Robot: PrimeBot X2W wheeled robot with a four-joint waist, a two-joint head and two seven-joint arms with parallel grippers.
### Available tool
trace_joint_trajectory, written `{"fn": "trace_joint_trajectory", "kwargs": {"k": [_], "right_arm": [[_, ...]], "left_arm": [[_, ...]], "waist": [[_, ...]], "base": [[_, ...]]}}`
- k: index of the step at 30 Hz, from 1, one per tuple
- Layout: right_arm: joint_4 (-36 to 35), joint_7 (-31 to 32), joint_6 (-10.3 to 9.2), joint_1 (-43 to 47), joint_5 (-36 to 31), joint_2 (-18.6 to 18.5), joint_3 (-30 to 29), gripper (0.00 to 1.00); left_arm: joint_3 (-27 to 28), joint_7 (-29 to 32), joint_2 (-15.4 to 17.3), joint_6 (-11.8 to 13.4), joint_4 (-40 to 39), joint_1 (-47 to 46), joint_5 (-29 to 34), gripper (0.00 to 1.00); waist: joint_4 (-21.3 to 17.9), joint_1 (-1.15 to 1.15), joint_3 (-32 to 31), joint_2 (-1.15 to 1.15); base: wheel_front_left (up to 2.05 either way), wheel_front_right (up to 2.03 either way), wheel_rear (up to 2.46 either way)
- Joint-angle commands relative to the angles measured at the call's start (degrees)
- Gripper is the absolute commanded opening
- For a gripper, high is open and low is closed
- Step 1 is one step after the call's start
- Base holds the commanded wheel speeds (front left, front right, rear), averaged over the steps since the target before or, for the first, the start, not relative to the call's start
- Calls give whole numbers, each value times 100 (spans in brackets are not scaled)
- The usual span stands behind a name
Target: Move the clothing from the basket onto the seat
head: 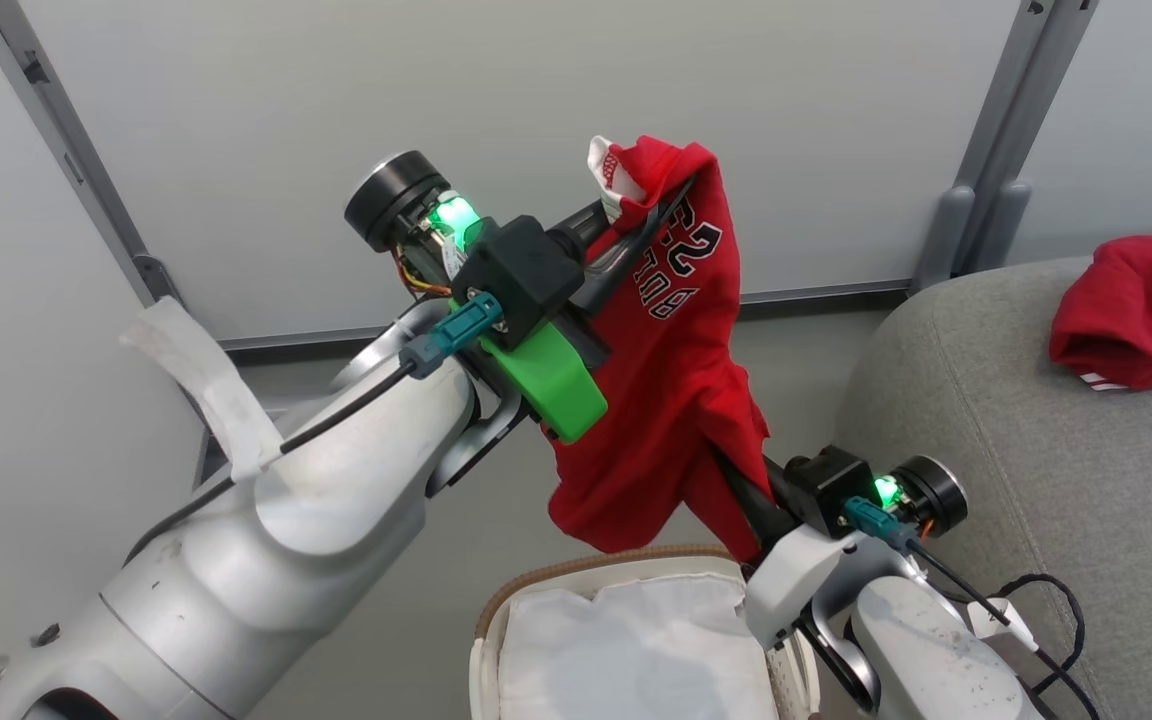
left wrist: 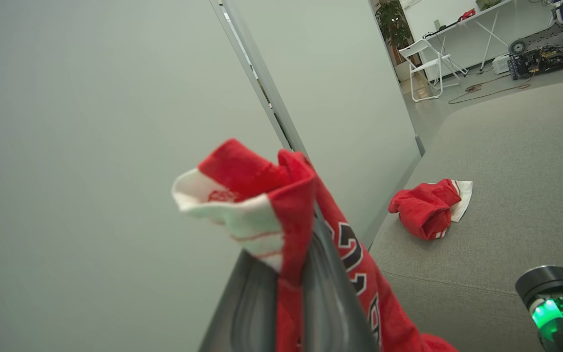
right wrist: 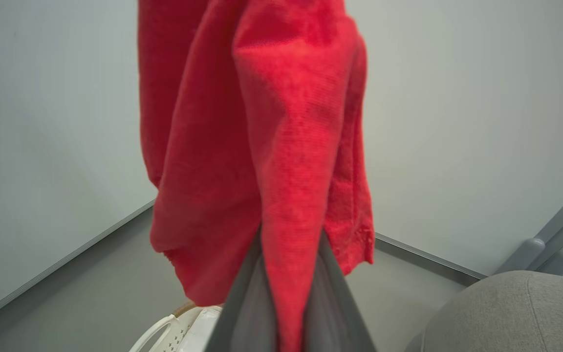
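A red garment (head: 671, 350) with white-and-dark lettering hangs in the air above the basket (head: 506, 610). My left gripper (head: 671, 200) is shut on its top edge by the white trim (left wrist: 223, 205); in the left wrist view the fabric is pinched in the left gripper (left wrist: 301, 244). My right gripper (head: 736, 490) is shut on a lower fold, and the right wrist view shows red cloth (right wrist: 262, 146) squeezed in the right gripper (right wrist: 291, 244). A second red garment (head: 1136, 310) lies crumpled on the grey seat (head: 1016, 450). The basket's white liner (head: 636, 640) lies bare.
A pale partition wall (head: 496, 120) with grey posts stands close behind the basket. Black cables (head: 1046, 610) lie on the seat's near edge by my right wrist. Farther off are a white folding chair (left wrist: 428, 63), a table and a wheeled machine (left wrist: 545, 49).
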Motion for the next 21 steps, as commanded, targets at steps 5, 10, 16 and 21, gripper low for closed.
{"fn": "trace_joint_trajectory", "kwargs": {"k": [5,10,16,21], "right_arm": [[-106,-11,-8,-46,-37,-25,-197,0],[-270,-12,-8,-142,-175,-25,-519,0],[-525,-11,-8,-236,-447,-24,-1076,0],[-749,-11,-8,-240,-756,-24,-1539,0]], "left_arm": [[44,-4,41,-9,93,289,-83,0],[245,-4,91,17,208,609,-251,100],[488,-3,49,91,231,1278,-317,100],[782,-3,-191,102,200,2061,-185,100]], "waist": [[-52,0,9,0],[-136,0,45,0],[-237,0,93,0],[-359,0,147,0]], "base": [[0,0,0],[0,0,0],[0,0,0],[0,0,0]]}}
